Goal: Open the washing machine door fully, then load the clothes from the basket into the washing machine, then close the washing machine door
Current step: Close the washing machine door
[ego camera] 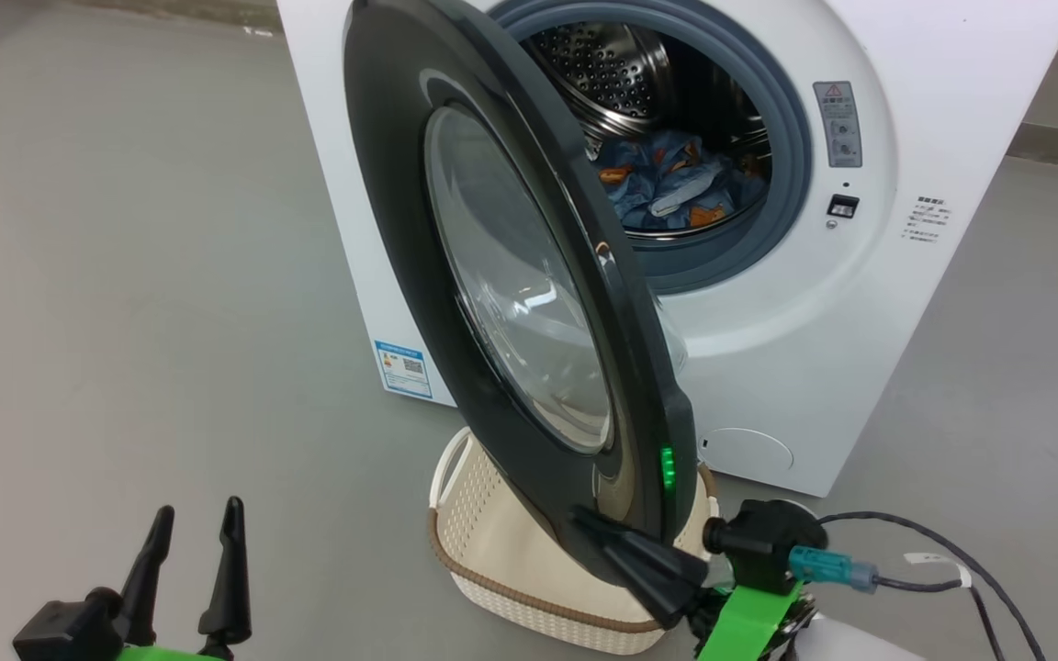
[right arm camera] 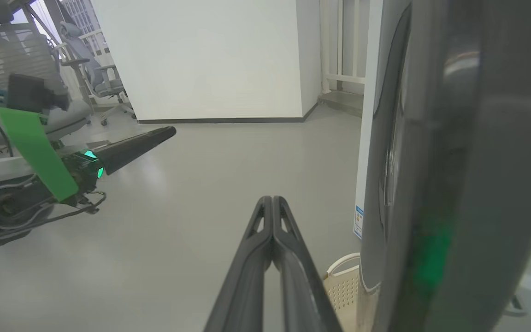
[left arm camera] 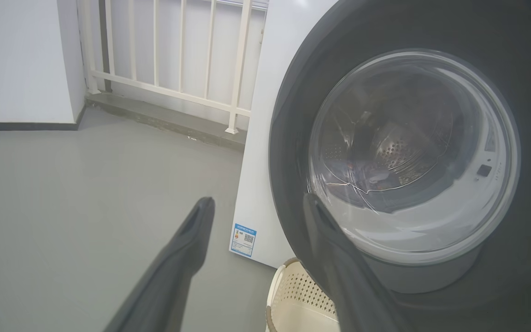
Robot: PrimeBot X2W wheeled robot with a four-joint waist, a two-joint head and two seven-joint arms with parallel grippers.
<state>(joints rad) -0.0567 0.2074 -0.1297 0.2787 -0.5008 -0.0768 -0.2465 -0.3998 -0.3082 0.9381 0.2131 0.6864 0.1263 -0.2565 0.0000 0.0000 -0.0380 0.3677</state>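
One washing machine door [ego camera: 511,275], partly open, hinged at the left of the one white washing machine [ego camera: 951,138]. One bundle of clothes [ego camera: 667,184] lying inside the steel drum [ego camera: 612,64]. One basket [ego camera: 492,551] on the grey floor [ego camera: 125,275], directly under the door's lower rim and partly hidden by it. Right gripper [ego camera: 584,521] low against that rim, above the basket, two fingers pressed together, gripping nothing; contact with the rim unclear. Left gripper [ego camera: 198,509] well apart at lower left, two fingers spread, empty.
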